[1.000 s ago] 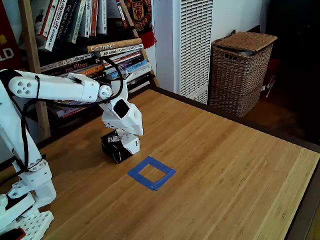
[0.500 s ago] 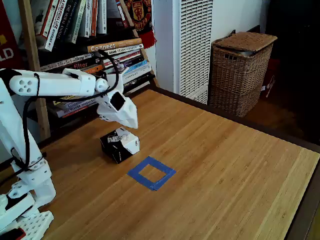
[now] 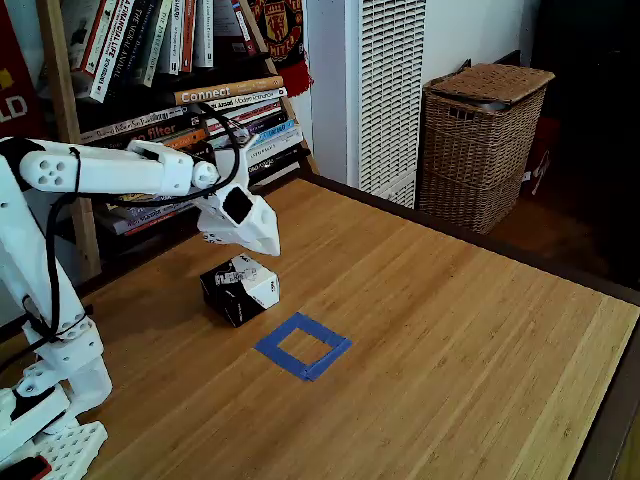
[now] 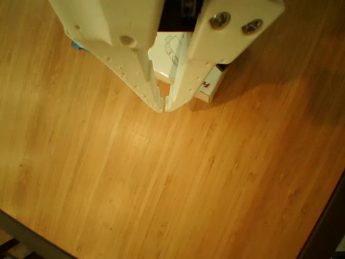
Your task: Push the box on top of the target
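The box (image 3: 240,288), black with a white printed top, sits on the wooden table (image 3: 450,330) just up and left of the target (image 3: 303,346), a hollow square of blue tape. It is apart from the tape. My white gripper (image 3: 267,247) hangs a little above the box's far edge without touching it. In the other view the gripper (image 4: 163,108) points down with its fingertips pressed together and nothing between them. The box (image 4: 168,53) shows behind the fingers, and a sliver of blue tape (image 4: 78,46) peeks out at the left finger's edge.
A bookshelf (image 3: 180,90) full of books stands behind the arm at the table's far edge. A wicker basket (image 3: 480,140) and a white radiator (image 3: 385,90) stand beyond the table at the back right. The table's right edge (image 3: 615,400) runs near the frame's side.
One second ago the gripper was down against the box. It rose clear of it and now hovers about where it was half a second ago. The box stays put.
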